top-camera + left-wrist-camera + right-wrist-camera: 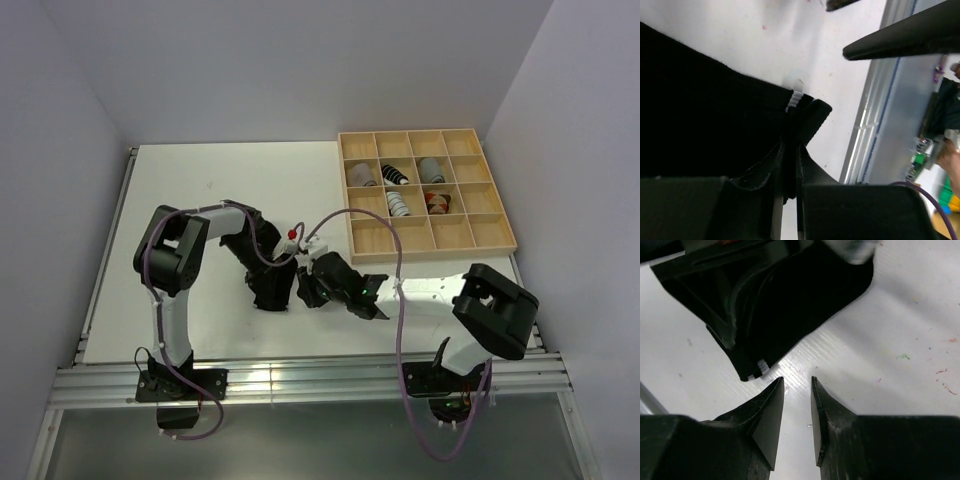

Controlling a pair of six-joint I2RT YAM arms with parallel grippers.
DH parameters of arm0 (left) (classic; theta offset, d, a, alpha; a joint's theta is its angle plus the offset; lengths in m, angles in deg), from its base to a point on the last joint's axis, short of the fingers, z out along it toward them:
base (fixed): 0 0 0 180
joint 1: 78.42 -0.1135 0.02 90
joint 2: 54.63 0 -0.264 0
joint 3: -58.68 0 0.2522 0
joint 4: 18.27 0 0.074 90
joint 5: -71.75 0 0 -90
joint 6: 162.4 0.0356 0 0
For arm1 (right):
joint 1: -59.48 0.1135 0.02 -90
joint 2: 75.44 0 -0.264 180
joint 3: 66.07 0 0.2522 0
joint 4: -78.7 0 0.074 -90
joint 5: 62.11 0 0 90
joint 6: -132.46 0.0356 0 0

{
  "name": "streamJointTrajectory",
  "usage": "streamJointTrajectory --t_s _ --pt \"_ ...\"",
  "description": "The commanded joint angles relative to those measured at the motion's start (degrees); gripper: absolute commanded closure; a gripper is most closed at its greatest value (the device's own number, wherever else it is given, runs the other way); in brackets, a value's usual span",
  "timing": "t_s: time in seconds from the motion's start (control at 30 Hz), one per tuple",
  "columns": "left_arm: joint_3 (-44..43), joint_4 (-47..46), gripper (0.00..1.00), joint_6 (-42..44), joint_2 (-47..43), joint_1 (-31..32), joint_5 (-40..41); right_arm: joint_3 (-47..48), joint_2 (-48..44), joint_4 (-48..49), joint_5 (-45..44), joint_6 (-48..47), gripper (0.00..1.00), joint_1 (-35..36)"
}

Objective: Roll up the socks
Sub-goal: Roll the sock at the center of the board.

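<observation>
A black sock (715,125) with thin white stripes at its cuff lies on the white table. My left gripper (790,155) is shut on a fold of its edge, the fabric pinched between the jaws. From above, the sock (270,298) shows as a dark patch under my left gripper (265,278). My right gripper (797,382) stands open just off the sock's (810,310) striped corner, over bare table, with nothing between its fingers. In the top view my right gripper (306,290) is right beside the left one.
A light wooden grid tray (470,232) sits at the back right. Rolled socks fill some compartments: a black striped one (394,174), a white striped one (398,203), a grey one (431,168), a brown-orange one (437,201). The table's metal rail (300,380) runs along the near edge.
</observation>
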Motion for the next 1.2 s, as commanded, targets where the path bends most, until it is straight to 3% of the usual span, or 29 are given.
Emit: streamJointTrajectory --t_s 0.0,0.13,0.47,1.17 --pt "-1.0 3.9 1.00 1.7 3.5 0.4 2.5 2.5 1.0 5.1 -6.7 -11.8 0.64 5.3" --pt "-2.1 5.0 1.00 1.9 5.3 0.4 2.6 5.1 4.0 4.4 -8.7 -17.1 0.60 11.5" --pt "-4.7 8.4 0.99 3.4 8.6 0.4 2.8 10.3 9.4 2.5 -15.1 -23.0 0.53 19.5" --pt "-6.1 11.2 0.98 4.7 9.9 0.4 3.9 17.5 21.2 -0.6 -21.3 -32.6 0.53 21.0"
